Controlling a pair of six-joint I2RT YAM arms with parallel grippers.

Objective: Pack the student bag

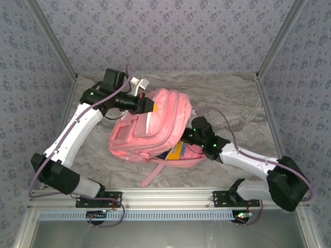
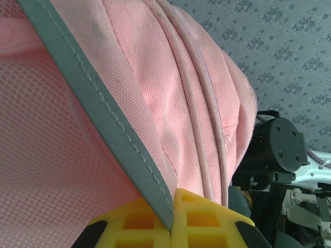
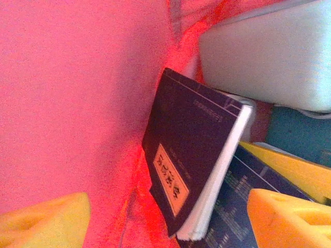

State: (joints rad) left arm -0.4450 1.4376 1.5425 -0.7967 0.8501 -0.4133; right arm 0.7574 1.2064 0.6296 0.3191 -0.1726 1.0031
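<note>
The student bag (image 1: 155, 126), a big pink backpack, lies mid-table with its opening facing right. My left gripper (image 1: 146, 105) is shut on the bag's upper edge and holds it lifted. In the left wrist view the yellow fingers (image 2: 207, 217) pinch a grey strip (image 2: 103, 124) of the bag (image 2: 176, 77). My right gripper (image 1: 184, 137) is at the bag's mouth. In the right wrist view it (image 3: 165, 222) stands open inside the pink lining (image 3: 77, 103). A dark book (image 3: 191, 155) with an orange label leans between its fingers, untouched.
Inside the bag a pale grey case (image 3: 269, 51) sits above the book, with another dark book (image 3: 243, 206), a yellow item (image 3: 289, 168) and a teal item (image 3: 300, 134) beside it. A pink strap (image 1: 152, 173) trails toward the near rail. Book edges (image 1: 176, 151) show at the mouth.
</note>
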